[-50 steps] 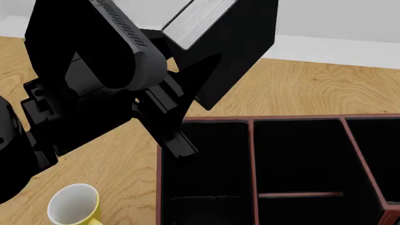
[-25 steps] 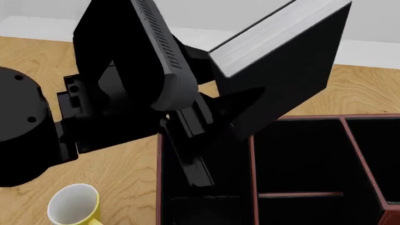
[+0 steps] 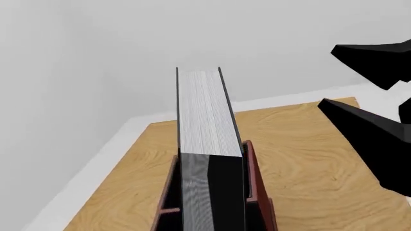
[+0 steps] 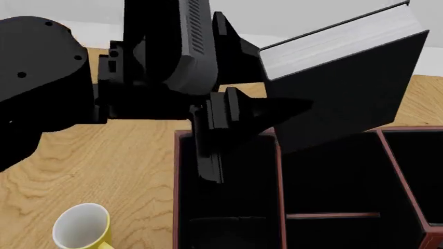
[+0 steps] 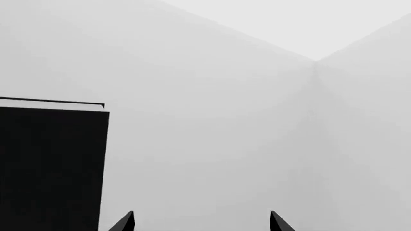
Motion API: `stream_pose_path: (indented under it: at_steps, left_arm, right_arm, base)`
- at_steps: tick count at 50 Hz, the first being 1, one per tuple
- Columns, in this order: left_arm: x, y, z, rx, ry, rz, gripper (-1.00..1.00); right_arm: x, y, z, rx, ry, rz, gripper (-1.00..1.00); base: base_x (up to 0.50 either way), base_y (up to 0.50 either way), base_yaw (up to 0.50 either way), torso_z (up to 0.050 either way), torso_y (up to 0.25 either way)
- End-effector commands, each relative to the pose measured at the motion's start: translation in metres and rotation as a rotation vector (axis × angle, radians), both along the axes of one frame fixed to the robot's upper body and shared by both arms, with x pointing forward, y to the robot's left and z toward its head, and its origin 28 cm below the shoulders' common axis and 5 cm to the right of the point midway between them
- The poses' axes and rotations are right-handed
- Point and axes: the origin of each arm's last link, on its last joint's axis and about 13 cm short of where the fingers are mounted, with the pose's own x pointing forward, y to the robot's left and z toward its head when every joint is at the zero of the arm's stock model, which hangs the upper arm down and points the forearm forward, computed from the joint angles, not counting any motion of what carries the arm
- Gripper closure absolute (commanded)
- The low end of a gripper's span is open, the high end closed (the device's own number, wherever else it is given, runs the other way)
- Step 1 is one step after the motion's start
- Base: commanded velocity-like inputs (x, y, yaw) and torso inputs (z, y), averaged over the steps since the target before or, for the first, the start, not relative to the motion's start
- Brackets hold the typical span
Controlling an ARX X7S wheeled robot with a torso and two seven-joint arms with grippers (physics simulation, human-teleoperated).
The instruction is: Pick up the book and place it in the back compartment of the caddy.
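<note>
One book (image 4: 346, 98), one caddy (image 4: 279, 176), one mug (image 4: 82, 227). The left pincer (image 4: 266, 111), at frame centre, clamps the tilted book above the caddy; the right pincer (image 5: 199, 221) gapes empty.

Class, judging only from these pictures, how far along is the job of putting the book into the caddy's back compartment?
Done: the book is off the table, held tilted in the air by the left gripper. In hand: it hangs over the caddy's far edge. Left: lowering it into the back compartment and letting go. The right gripper is open, pointing at the wall, not helping.
</note>
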Motion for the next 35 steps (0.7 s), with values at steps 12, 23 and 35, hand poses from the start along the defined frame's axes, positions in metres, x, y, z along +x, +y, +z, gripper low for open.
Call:
stream_pose_path:
  at_steps: [12,23,35]
  left_arm:
    - [0.033,-0.007,-0.015,0.003,0.057,-0.061,1.00]
    - [0.027,-0.011,-0.029,-0.002,0.094,-0.106,1.00]
    - [0.031,-0.017,-0.041,0.008,0.117,-0.132,1.00]
  right_arm:
    - [0.001,0.000,0.002,-0.021,-0.009,-0.027,-1.00]
    - [0.002,0.000,0.003,-0.017,-0.005,-0.028,-1.00]
    - [0.004,0.003,0.004,-0.017,0.006,-0.029,-1.00]
  base:
    - [0.00,0.00,0.00,0.000,0.001]
    - [0.00,0.00,0.00,0.000,0.002]
    - [0.00,0.00,0.00,0.001,0.001]
